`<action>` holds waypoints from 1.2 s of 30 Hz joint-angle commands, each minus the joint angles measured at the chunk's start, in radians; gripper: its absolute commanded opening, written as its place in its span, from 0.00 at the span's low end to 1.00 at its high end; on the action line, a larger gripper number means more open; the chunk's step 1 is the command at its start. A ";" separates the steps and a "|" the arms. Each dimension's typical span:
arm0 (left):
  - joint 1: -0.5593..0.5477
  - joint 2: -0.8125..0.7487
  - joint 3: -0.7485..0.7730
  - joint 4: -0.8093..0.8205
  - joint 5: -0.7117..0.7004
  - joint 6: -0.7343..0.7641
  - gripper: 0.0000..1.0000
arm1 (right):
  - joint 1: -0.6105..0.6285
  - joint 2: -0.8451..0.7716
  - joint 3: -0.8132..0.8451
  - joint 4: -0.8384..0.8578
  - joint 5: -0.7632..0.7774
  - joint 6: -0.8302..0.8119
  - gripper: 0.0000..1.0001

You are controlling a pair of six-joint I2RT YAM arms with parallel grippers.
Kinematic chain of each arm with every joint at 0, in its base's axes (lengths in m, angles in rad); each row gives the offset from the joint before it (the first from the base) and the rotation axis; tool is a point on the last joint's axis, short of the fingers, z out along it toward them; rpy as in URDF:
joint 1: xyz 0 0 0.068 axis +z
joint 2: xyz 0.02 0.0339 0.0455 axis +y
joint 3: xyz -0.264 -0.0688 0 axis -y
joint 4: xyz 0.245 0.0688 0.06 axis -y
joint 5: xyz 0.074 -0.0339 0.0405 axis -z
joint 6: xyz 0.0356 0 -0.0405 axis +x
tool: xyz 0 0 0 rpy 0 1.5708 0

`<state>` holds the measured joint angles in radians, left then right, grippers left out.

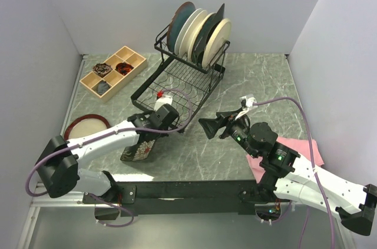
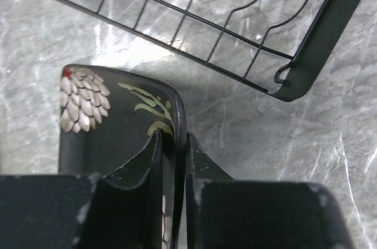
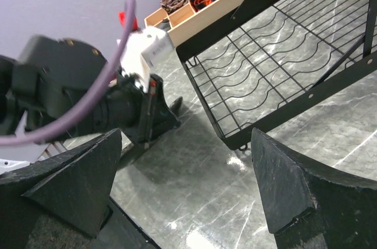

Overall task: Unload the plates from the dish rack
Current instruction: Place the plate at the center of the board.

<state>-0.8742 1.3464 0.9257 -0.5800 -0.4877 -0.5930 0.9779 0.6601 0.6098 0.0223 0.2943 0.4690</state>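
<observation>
One black square plate (image 2: 112, 125) hangs tilted, lower left of centre in the top view, its rim pinched by the left gripper (image 2: 174, 143), while the right gripper (image 1: 207, 126) is spread and empty; left should lay it flat on the table (image 1: 194, 160), clear of the dish rack (image 1: 182, 81), before letting go.

The left arm (image 1: 100, 140) and right arm (image 1: 306, 181) have white link shells and black joint housings. A purple cable (image 1: 283, 100) runs along each. The right gripper (image 3: 187, 137) has black wedge fingers (image 3: 283, 184).
</observation>
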 commanded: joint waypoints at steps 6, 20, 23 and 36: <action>-0.083 0.100 -0.099 0.085 0.054 -0.191 0.18 | 0.007 -0.008 0.038 0.024 0.011 -0.015 0.96; -0.154 0.128 -0.189 0.157 0.014 -0.261 0.29 | 0.007 -0.030 0.030 0.024 0.034 -0.027 0.96; -0.154 0.128 -0.202 0.170 0.006 -0.257 0.33 | 0.007 -0.025 0.031 0.024 0.034 -0.027 0.95; -0.154 0.165 -0.215 0.126 -0.031 -0.300 0.43 | 0.007 -0.037 0.028 0.024 0.029 -0.027 0.96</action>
<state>-1.0374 1.4872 0.7559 -0.4091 -0.6514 -0.7376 0.9779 0.6376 0.6098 0.0227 0.3134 0.4538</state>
